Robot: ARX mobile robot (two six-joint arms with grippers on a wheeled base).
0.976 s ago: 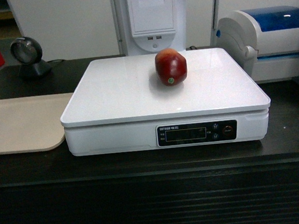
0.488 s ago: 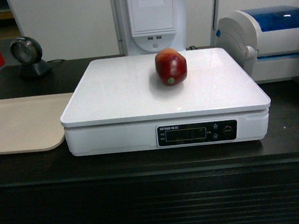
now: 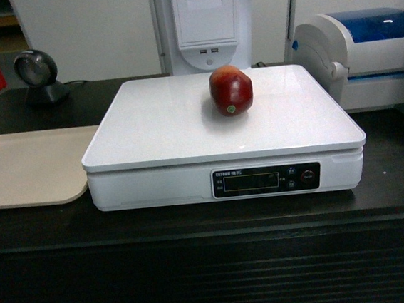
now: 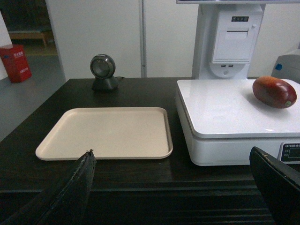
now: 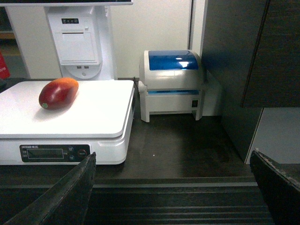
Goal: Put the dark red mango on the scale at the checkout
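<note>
Ribbed black checkout (image 3: 214,279); glossy dark red mango (image 3: 230,91) on flat white scale (image 3: 186,131).

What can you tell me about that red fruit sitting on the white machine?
The dark red mango is glossy and rounded, shading to orange-red at one end, with a small green sticker dot. It lies on its side on the scale, towards the back of the flat white platform and right of its middle. Only the platform touches it; no gripper is near.

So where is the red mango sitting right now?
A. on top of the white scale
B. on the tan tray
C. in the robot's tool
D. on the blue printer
A: the dark red mango rests on the flat white top of the scale, with the tan tray bare beside it and no tool touching it.
</note>
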